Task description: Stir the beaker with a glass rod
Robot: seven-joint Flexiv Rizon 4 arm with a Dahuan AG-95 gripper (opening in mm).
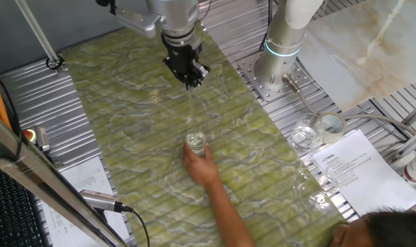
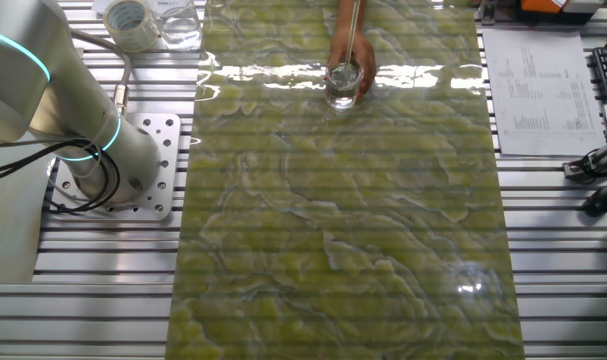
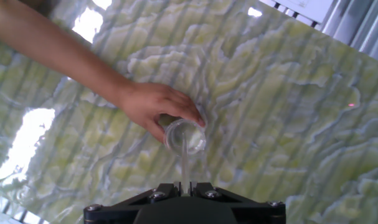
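Note:
The small clear beaker (image 1: 196, 144) stands on the green marbled mat, held at its side by a person's hand (image 1: 201, 167). In the hand view the beaker (image 3: 185, 137) sits just ahead of the fingers, with the thin glass rod (image 3: 184, 163) running from the jaws down into its mouth. My gripper (image 1: 189, 81) hangs above the beaker, shut on the rod's top end; the rod (image 1: 192, 113) is a faint line below it. In the other fixed view the beaker (image 2: 343, 84) and rod (image 2: 353, 35) show at the top, the gripper out of frame.
The person's arm (image 1: 225, 213) reaches in from the front. Clear glass jars (image 1: 305, 134) and a tape roll (image 1: 329, 125) stand at the right beside the arm's base (image 1: 276, 72). Papers (image 1: 355, 168) lie at the right. A black keyboard (image 1: 101, 200) lies at the left front.

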